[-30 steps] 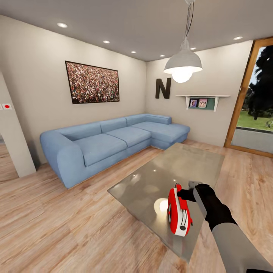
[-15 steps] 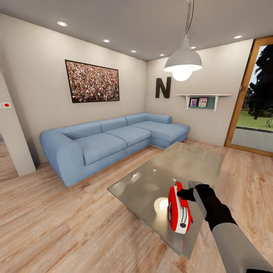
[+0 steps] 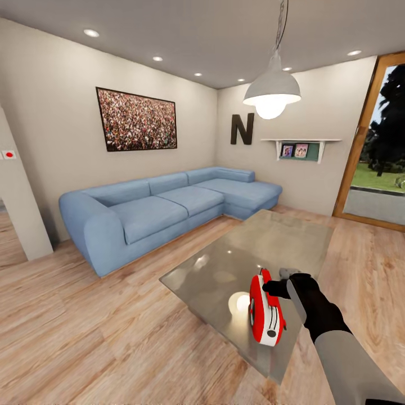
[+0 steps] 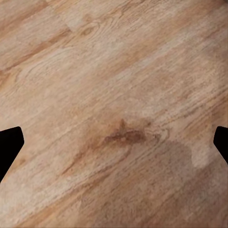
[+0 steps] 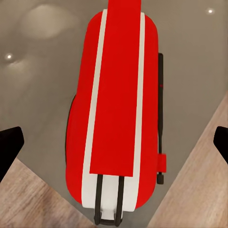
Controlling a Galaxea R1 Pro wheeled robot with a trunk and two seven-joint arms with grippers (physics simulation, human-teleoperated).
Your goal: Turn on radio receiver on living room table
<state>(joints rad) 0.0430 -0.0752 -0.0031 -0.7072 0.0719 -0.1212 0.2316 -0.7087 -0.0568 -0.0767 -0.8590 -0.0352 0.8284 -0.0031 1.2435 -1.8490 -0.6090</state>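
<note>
The radio (image 3: 265, 309) stands on edge near the table's (image 3: 247, 253) corner. My right fingers (image 5: 9, 147) are spread apart over the radio; my left fingers (image 4: 9, 142) are also apart, above the floor (image 4: 114, 95).

A blue L-shaped sofa (image 3: 169, 211) sits at ten o'clock, a crowd picture (image 3: 136, 121) above it, a pendant lamp (image 3: 271, 93) at one.

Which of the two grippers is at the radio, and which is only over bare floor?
The right gripper is at the radio receiver on the table, its fingers spread wide. The left gripper faces plain wood floor.
</note>
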